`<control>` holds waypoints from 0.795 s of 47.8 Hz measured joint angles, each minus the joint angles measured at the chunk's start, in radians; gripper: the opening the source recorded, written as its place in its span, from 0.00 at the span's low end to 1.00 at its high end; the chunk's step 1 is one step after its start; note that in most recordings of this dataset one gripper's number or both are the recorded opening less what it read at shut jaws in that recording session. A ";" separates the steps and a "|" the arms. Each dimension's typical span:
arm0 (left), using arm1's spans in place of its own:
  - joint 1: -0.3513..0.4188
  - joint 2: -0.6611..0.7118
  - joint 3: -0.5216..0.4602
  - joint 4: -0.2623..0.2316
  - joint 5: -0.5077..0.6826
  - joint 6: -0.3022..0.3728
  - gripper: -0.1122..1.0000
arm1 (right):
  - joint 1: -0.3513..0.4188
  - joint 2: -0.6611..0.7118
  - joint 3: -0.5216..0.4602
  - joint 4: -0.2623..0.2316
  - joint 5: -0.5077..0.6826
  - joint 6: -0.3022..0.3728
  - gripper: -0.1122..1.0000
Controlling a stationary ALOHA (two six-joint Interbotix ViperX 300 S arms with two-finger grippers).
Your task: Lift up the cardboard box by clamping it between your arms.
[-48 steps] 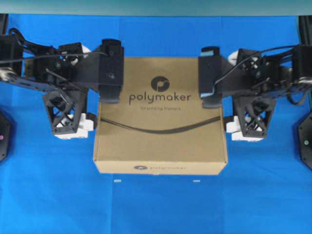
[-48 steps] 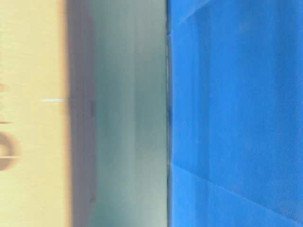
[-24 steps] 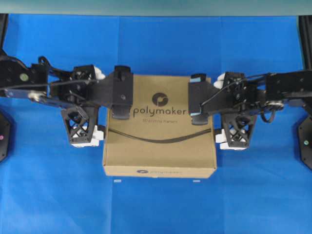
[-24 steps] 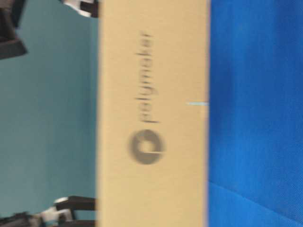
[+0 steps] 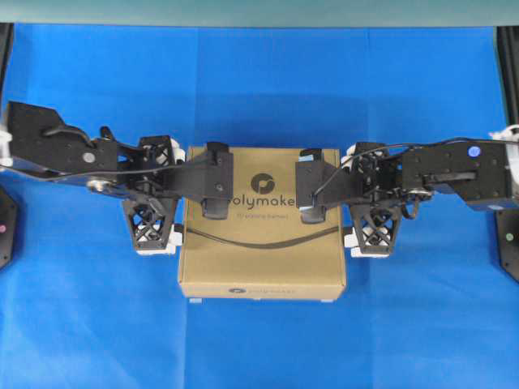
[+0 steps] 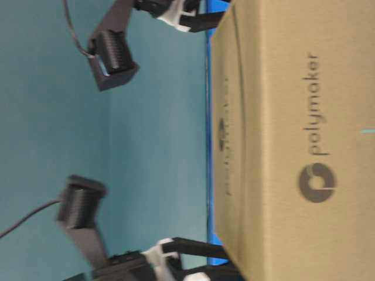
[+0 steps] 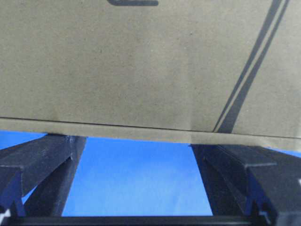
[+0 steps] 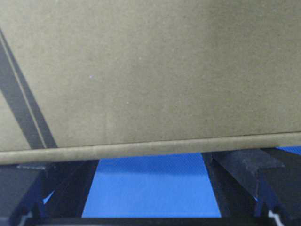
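Two of our black arms press the flat square tan cardboard box (image 5: 261,243) between them just above the blue surface (image 5: 259,340). Our left hand (image 5: 180,231) and right hand (image 5: 347,233) are spread wide, fingers against its sides.

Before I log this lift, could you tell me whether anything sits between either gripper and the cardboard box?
Nothing visible does. The left gripper and right gripper stand at opposite sides of the cardboard box, jaws open; only blue cloth lies around it.
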 measured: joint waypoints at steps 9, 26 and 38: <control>0.000 0.028 0.012 0.000 -0.057 0.002 0.88 | -0.008 0.032 0.002 0.000 -0.005 -0.026 0.99; 0.000 0.049 0.034 0.000 -0.092 0.000 0.88 | -0.009 0.064 0.002 0.002 -0.014 -0.028 0.99; 0.000 0.043 0.067 -0.002 -0.143 -0.002 0.88 | -0.005 0.071 0.002 0.011 -0.015 -0.028 0.99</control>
